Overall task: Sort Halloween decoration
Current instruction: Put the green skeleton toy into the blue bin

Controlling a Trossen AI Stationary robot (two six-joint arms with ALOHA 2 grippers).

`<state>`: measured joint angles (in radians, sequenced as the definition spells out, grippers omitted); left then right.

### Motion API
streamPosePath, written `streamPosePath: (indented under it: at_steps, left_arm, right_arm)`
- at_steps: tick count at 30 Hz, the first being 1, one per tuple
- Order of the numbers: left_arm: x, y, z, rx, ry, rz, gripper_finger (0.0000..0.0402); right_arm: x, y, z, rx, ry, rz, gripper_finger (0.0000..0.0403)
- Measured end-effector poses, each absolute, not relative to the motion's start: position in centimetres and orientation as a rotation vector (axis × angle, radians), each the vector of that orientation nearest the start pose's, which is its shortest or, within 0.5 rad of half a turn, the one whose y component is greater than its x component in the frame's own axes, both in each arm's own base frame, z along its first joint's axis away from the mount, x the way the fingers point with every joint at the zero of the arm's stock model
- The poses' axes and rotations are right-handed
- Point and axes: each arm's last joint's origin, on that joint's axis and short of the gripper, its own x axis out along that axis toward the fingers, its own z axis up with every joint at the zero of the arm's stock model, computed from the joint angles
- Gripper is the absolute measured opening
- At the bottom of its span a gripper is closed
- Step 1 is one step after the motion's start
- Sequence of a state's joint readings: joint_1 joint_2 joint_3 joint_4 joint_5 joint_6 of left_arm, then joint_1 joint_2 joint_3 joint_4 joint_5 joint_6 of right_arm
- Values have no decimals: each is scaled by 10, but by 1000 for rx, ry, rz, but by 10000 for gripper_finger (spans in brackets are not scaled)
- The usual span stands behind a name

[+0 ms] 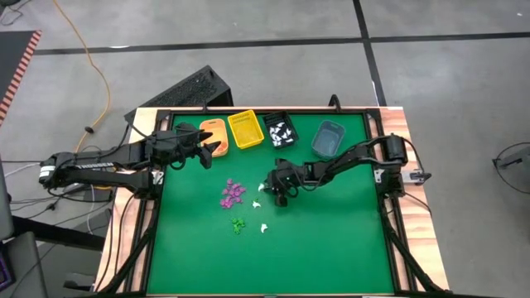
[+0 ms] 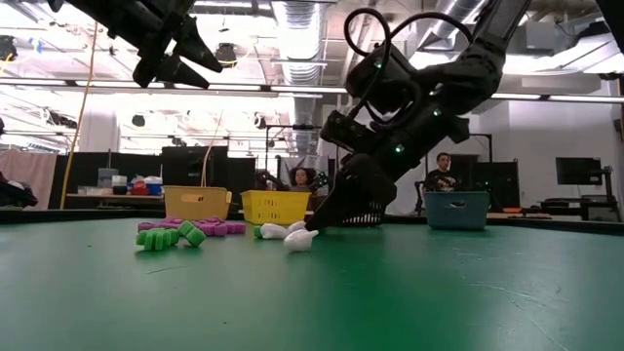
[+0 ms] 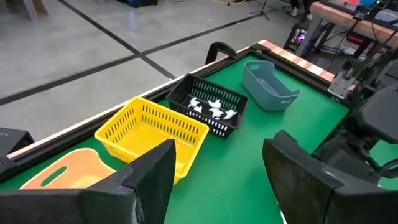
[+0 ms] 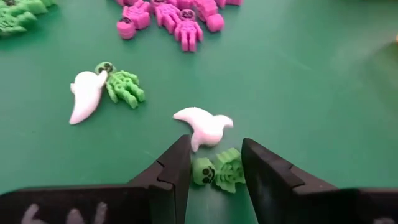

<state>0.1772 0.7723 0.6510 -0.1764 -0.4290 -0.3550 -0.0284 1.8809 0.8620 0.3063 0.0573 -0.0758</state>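
- We see the right claw (image 4: 214, 165) low over the green counter (image 1: 331, 240), its dark fingers parted with a small green plastic skeleton trinket (image 4: 219, 170) lying between them; the fingers have not closed on it, and we cannot tell whether they touch it.
- Just beyond the fingertips lies a small white plastic ghost trinket (image 4: 204, 126), touching the green skeleton.
- Farther out, a second white ghost (image 4: 86, 95) lies against another green skeleton (image 4: 123, 86), and beyond those sits a cluster of purple plastic skeleton trinkets (image 4: 174, 15).
- From above, the purple cluster lies near mid-counter, with a small green pile (image 1: 238, 224) nearer the front edge.
- The left claw (image 3: 217, 168) hovers high above the counter's back left area, fingers wide apart and empty.
- Along the back edge stand four bins: an orange plastic bin (image 1: 213, 135), a yellow mesh basket (image 1: 246, 129), a black mesh basket (image 1: 279, 130) holding white pieces, and a grey-blue plastic tub (image 1: 329, 138).
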Motion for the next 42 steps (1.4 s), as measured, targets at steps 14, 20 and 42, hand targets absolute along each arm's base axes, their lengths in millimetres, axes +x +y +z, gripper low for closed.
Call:
streamPosePath:
  at_steps: [14,20,42]
  left_arm:
    - [166,42,289,-300,199,651,231]
    - [166,42,289,-299,207,651,232]
    - [166,42,289,-291,203,651,232]
  right_arm:
    - [349,-17,117,-34,734,-206,125]
    - [349,-18,118,19,722,-242,98]
    - [331,-35,184,82,563,-355,67]
